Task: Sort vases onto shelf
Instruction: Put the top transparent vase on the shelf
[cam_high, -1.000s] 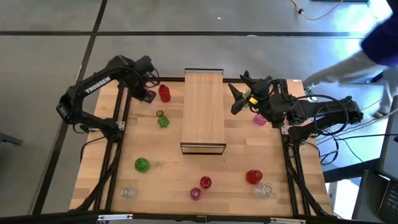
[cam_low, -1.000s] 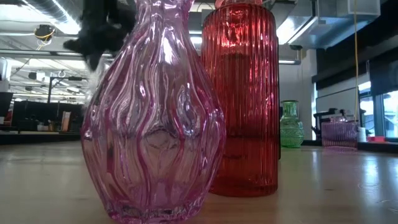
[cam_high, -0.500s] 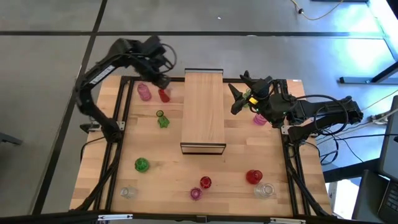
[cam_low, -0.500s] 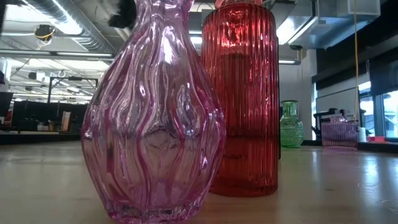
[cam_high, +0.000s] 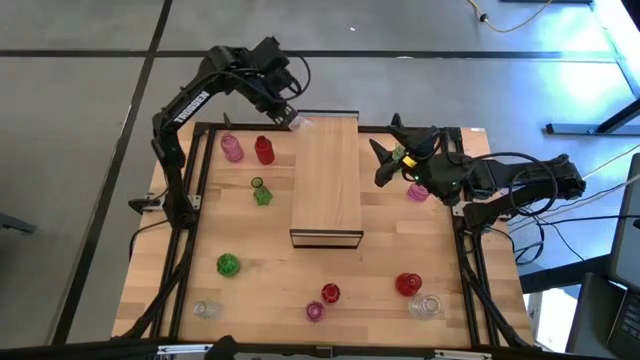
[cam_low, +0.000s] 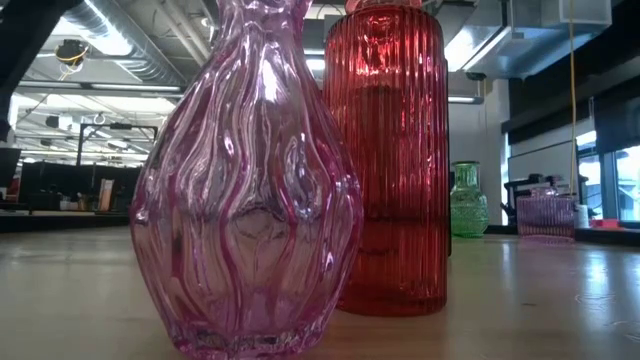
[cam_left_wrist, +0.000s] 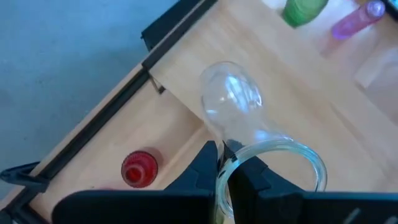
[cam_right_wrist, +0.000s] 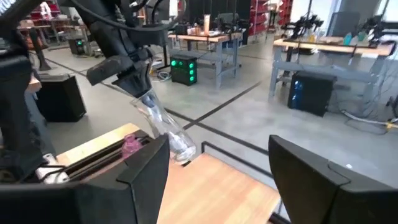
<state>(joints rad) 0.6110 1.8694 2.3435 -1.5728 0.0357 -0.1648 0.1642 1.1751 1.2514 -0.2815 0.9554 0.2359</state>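
Note:
My left gripper (cam_high: 287, 114) hangs above the far left corner of the shelf (cam_high: 327, 180), shut on a clear vase (cam_left_wrist: 231, 102), which the right wrist view also shows as the vase (cam_right_wrist: 165, 127). A pink vase (cam_high: 232, 149), a red vase (cam_high: 264, 150) and a green vase (cam_high: 262, 193) stand on their bases on the table left of the shelf. My right gripper (cam_high: 385, 160) hovers open, right of the shelf, with nothing between its fingers (cam_right_wrist: 140, 180). My left gripper pinches the clear vase's mouth rim (cam_left_wrist: 222, 167) between its two fingers, one finger inside the mouth and one outside. The fingers slant down from above. The vase hangs below them, tilted, its round body (cam_left_wrist: 231, 102) lowest and clear of the shelf.
More vases stand on the table: pink (cam_high: 418, 191) right of the shelf, green (cam_high: 228, 265) at the left, and clear (cam_high: 206, 309), pink (cam_high: 315, 311), red (cam_high: 330, 294), red (cam_high: 408, 284) and clear (cam_high: 427, 306) along the near edge. The low view is filled by a pink vase (cam_low: 248, 180) and a red vase (cam_low: 390, 160).
My left gripper has risen from beside the red vase at the table's far left and swung toward the shelf's far end, tipping and rolling as it went, with the clear vase lifted clear. The pink vase that the arm hid now shows. A person at the far right has gone.

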